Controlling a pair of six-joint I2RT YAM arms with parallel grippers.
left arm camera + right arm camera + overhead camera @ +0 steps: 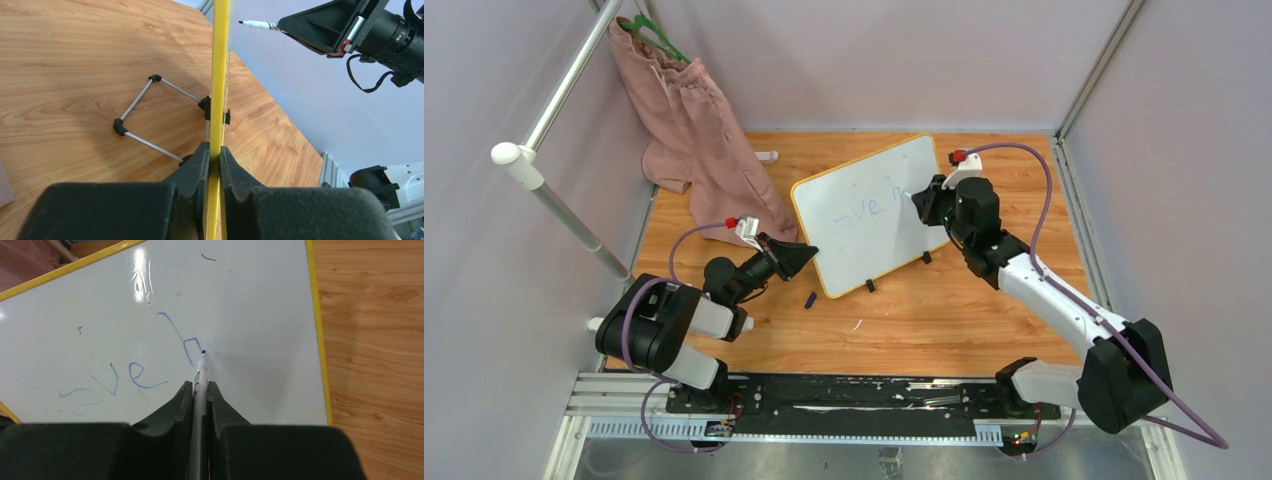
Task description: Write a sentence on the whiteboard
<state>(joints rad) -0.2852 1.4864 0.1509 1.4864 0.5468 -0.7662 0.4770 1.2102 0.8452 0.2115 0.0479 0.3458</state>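
Note:
The whiteboard (879,215), white with a yellow-orange frame, stands tilted on two small black feet mid-table. My left gripper (802,258) is shut on its left frame edge (218,100). My right gripper (927,203) is shut on a white marker (201,377) whose blue tip sits at the board surface (260,330), just right of an "h". The sentence (127,375) is faint blue and reads "love h" in the right wrist view; it also shows faintly in the top view (869,210). From the left wrist view the marker (257,24) points toward the board edge.
A pink garment (694,130) on a green hanger drapes over the far left corner by a metal pole (564,215). A small dark cap (810,299) lies on the wood in front of the board. The board's wire stand (145,117) rests behind it.

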